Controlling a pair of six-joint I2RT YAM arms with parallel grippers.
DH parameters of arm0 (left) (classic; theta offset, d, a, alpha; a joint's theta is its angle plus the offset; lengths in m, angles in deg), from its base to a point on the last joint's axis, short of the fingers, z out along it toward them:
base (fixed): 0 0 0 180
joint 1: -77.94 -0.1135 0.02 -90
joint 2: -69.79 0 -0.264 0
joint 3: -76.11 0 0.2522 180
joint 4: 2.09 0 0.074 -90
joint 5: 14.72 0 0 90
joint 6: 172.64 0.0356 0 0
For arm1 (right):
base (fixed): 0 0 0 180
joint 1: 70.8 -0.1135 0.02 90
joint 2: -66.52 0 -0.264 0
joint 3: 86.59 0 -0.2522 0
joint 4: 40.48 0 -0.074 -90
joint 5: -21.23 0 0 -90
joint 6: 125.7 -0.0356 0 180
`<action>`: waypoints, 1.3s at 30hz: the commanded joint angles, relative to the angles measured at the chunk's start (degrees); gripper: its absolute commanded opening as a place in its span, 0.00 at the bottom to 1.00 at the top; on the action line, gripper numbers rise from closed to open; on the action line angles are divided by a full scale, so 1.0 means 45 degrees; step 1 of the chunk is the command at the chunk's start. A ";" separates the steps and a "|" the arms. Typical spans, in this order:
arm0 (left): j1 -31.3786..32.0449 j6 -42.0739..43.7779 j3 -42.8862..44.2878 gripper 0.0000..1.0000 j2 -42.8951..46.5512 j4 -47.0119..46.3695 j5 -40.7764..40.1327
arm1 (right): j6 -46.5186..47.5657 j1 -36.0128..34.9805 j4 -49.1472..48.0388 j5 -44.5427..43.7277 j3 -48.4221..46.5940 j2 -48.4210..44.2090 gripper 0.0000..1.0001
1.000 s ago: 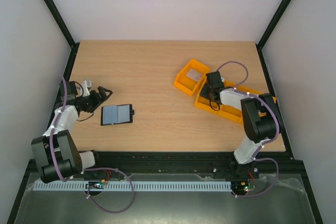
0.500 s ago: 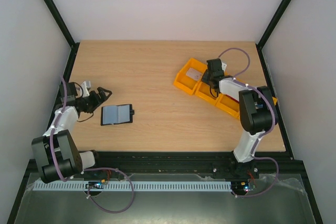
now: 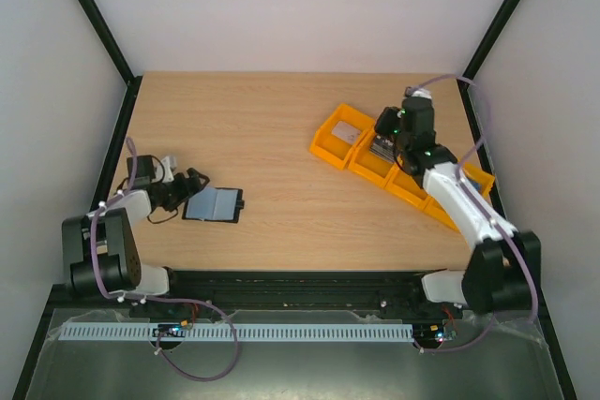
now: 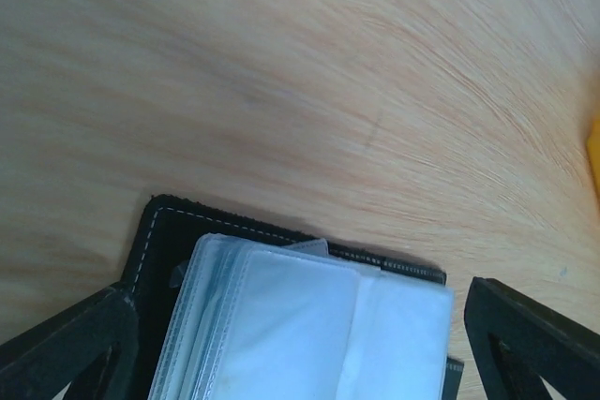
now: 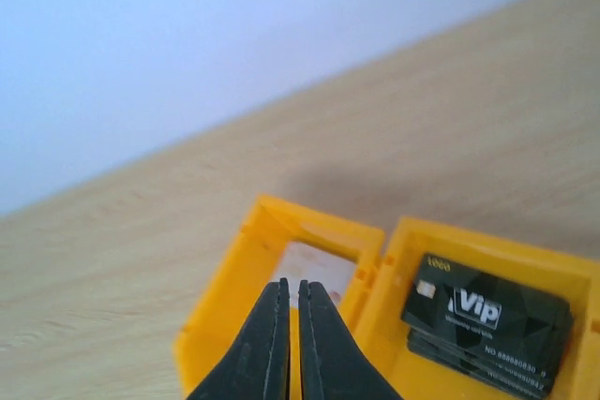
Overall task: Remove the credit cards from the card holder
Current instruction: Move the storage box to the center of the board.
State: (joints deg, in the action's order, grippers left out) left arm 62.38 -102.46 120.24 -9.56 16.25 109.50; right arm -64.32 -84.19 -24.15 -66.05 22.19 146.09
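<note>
The left gripper, jaws released wide, has closed in to flank the open card holder — the right gripper, jaws clenched empty, has lifted off the orange trays to its right: another extraction looks imminent.

the left arm and right arm share white links and bulky black joint housings; thin purple cables loop along each; the right fingers are slim black wedges; the left fingers are blockier, matte black
</note>
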 commanded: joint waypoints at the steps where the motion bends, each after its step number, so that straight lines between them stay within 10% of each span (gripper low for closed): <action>1: 0.1424 0.0438 0.0042 0.96 -0.0812 -0.0438 0.0326 | 0.0402 0.0324 -0.1054 0.0024 0.1017 -0.2519 0.06; 4: 0.1753 0.0322 0.0106 0.99 -0.0503 -0.0504 0.0299 | 0.0628 0.0511 -0.1691 -0.0701 0.1758 -0.3809 0.26; 8: 0.1185 0.0623 0.0940 0.99 0.0117 0.0352 -0.0240 | 0.0810 0.0695 -0.2963 -0.2953 0.3288 -0.5281 0.98; 16: 0.0149 0.2971 0.4229 0.99 -0.0202 -0.0625 -0.2000 | 0.1991 0.2771 -1.0168 -0.5655 0.8192 -0.6120 0.99; 26: 0.1769 0.4035 -0.3361 0.99 0.0548 -1.4263 -0.5954 | 0.2475 0.4141 -1.5641 -0.4239 1.2102 -0.4144 0.99; 34: 0.3334 0.4095 -0.4929 0.99 -0.2255 -2.0528 -0.7289 | 0.2426 0.4518 -1.9103 -0.1406 1.2409 -0.0477 0.99; 39: 0.3573 0.3986 -0.4678 0.99 -0.1883 -1.9528 -0.8450 | 0.2858 0.4518 -2.2269 0.0050 1.2528 0.2177 0.99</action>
State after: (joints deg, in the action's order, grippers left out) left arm 78.34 -85.34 99.17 -17.54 -60.80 76.87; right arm -53.39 -64.10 -108.38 -71.73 77.60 150.35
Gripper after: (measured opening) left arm 0.994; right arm 0.986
